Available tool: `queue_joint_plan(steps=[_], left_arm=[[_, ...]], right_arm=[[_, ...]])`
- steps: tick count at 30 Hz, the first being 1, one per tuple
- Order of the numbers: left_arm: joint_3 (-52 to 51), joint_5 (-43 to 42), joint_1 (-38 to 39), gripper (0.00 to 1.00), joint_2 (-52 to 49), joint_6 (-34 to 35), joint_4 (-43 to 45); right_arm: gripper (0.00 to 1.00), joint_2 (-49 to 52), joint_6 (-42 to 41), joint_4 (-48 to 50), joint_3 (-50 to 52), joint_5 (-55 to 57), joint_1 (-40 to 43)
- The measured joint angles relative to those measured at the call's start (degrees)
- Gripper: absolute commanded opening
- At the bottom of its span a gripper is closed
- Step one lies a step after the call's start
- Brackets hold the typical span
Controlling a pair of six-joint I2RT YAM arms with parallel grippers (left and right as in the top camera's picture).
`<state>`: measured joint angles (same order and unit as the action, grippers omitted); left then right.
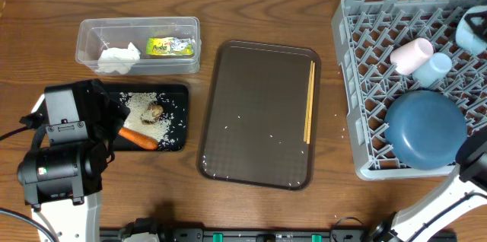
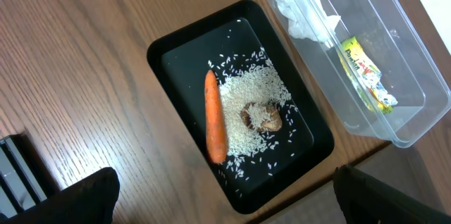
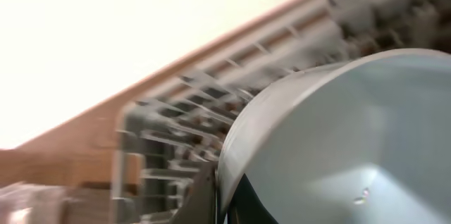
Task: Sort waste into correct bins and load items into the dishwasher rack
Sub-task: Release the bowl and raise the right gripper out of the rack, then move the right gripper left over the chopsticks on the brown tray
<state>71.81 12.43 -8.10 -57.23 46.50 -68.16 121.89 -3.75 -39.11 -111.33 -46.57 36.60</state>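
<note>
The black tray (image 1: 179, 94) (image 2: 176, 62) holds the orange carrot (image 1: 138, 138) (image 2: 214, 117), the brown lump (image 1: 154, 110) (image 2: 262, 117) and loose rice (image 1: 141, 101) (image 2: 246, 86). The clear tub (image 1: 87, 40) (image 2: 412, 83) holds the white tissue (image 1: 118, 58) (image 2: 304, 11) and the green-yellow wrapper (image 1: 171, 46) (image 2: 366, 72). My left gripper (image 1: 116, 117) (image 2: 225, 206) is open and empty above the black tray's near end. My right gripper (image 1: 470, 152) (image 3: 224, 199) is shut on the rim of the pale-blue bowl, which stands in the grey rack (image 1: 365, 82) (image 3: 176, 111).
The rack also holds a whitish-pink cup (image 1: 411, 54), a pale-blue cup (image 1: 435, 68) and a blue plate. The dark-brown serving tray (image 1: 259, 113) lies mid-table with wooden chopsticks (image 1: 310, 101) along its right side and a few rice grains.
</note>
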Motion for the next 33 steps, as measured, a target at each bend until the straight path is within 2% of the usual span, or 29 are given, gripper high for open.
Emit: queue_joint_plan(steps=[9,19,33], left_arm=[[0.0,0.0,0.0,0.98,0.0,0.0,0.0],[0.0,0.0,0.0,0.98,0.0,0.0,0.0],[0.0,0.0,0.0,0.98,0.0,0.0,0.0]], right_arm=[[0.01,0.0,-2.6,1.9,0.0,-12.6,1.1],[0.01,0.7,-3.1,3.5,0.5,-15.0,1.1],[0.01,8.2,-5.3,9.1,1.2,-19.4,2.4]])
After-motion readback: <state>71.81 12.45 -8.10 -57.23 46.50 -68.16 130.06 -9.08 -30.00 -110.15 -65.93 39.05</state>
